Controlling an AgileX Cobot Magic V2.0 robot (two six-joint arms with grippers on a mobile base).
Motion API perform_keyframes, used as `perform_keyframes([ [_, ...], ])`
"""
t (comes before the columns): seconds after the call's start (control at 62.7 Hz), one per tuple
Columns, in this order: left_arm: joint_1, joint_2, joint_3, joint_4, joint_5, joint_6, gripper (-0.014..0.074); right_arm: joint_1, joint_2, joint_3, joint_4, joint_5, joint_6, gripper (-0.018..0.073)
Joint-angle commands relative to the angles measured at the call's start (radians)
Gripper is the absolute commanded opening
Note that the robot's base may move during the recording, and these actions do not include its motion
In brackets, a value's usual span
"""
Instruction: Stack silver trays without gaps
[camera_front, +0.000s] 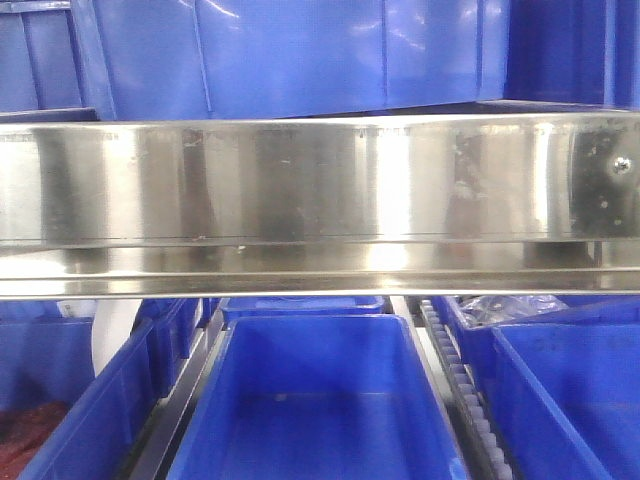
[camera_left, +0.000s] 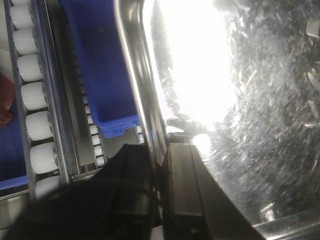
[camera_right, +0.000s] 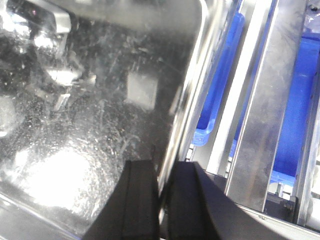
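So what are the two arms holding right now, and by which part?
A shiny grey rectangular steel tray: the left tool and right tool each pinch its out-turned rim, seemingly on opposite sides.

A shiny steel shelf rail (camera_front: 320, 200) crosses above blue bins (camera_front: 315, 400). White rollers (camera_left: 37, 125) run in rows beside them.

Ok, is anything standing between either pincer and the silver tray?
Nothing visible. The left pincer and right pincer each straddle the rim of the silver tray, one finger inside, one outside, closed on it. Where it must go shows in no view, so that path can't be judged.
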Motion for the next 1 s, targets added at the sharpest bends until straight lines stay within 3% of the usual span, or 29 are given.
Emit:
perform_keyframes([
  [0.0, -0.014, -0.036, -0.022, -0.007, 0.055, 0.028, -0.0045, 0.006, -0.023, -0.031, 0.021, 0.03, -0.026, 0.0056],
  [0.988, -0.014, -0.032, -0.022, -0.007, 0.049, 0.028, -0.0048, 0.006, -0.018, -0.031, 0.021, 0.041, -0.026, 0.0056],
])
